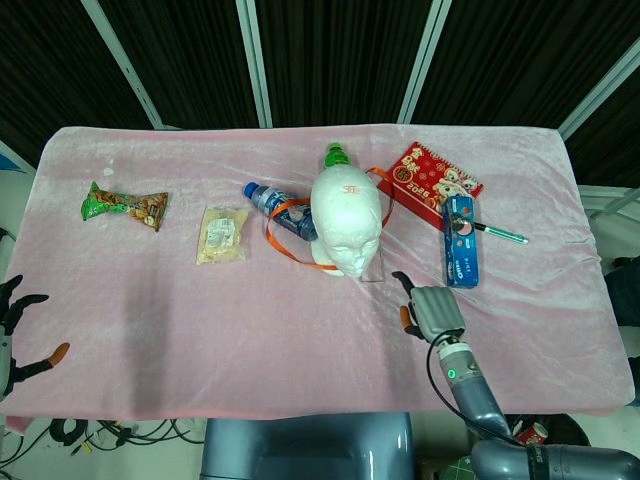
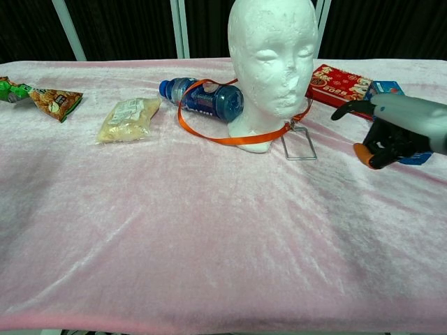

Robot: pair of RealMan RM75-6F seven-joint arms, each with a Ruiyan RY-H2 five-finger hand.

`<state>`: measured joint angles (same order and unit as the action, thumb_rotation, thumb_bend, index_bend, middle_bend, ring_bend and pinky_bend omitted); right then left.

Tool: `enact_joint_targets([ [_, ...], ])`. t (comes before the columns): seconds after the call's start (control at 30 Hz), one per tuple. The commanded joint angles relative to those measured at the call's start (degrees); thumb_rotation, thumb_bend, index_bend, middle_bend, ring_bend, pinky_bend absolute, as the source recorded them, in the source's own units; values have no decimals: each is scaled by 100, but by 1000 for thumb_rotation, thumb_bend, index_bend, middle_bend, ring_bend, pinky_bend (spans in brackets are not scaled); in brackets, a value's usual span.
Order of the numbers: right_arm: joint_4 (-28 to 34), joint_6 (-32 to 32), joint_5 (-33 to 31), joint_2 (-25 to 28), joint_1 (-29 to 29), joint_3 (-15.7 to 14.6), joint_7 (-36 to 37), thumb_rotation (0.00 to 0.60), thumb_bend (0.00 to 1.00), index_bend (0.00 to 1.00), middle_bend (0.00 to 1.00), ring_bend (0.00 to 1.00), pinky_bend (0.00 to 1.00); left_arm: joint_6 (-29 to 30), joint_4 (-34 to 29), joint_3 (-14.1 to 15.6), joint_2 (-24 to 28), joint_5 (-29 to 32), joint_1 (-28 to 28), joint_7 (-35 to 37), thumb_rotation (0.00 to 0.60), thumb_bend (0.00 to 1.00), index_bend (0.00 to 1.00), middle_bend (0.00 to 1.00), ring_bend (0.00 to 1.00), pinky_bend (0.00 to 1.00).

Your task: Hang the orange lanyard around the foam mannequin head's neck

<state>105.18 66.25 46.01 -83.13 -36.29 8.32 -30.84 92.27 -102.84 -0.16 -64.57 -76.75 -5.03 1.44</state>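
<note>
The white foam mannequin head [image 1: 347, 222] [image 2: 274, 63] stands upright at the table's middle. The orange lanyard [image 1: 283, 236] [image 2: 209, 137] lies looped around its base, draped over a blue bottle on one side. Its clear badge holder [image 2: 299, 146] lies flat in front of the neck. My right hand [image 1: 430, 309] [image 2: 393, 130] hovers over the cloth just right of the head, fingers apart, holding nothing. My left hand [image 1: 14, 330] sits off the table's left front corner, fingers spread and empty; the chest view does not show it.
A blue bottle [image 2: 206, 98] lies left of the head and a green-capped bottle [image 1: 336, 155] stands behind it. A pale snack packet [image 1: 223, 234] and a green-orange snack bag [image 1: 124, 205] lie to the left. A red calendar [image 1: 433, 181], a blue box [image 1: 461, 240] and a pen [image 1: 502, 234] lie to the right.
</note>
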Motion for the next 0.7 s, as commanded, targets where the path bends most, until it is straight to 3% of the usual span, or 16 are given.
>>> enact_joint_targets([
  [0.03,-251,-129,-327,-331,-286,149,-360,600,566,168,900,913,914,4,8,-40,-2,27,16,18,600,178,262,55,0,0],
  [0.37,-1180,-312,-1360,-1045,-773,315,-973,600,568,168,905,919,917,-35,-1,-135,1,-23,75,41,600,179,262,55,0,0],
  [0.7,-1620,-526,-1642,-1242,-866,305,-965,600,569,170,905,918,918,-65,10,-196,-14,-67,123,31,600,179,262,54,0,0],
])
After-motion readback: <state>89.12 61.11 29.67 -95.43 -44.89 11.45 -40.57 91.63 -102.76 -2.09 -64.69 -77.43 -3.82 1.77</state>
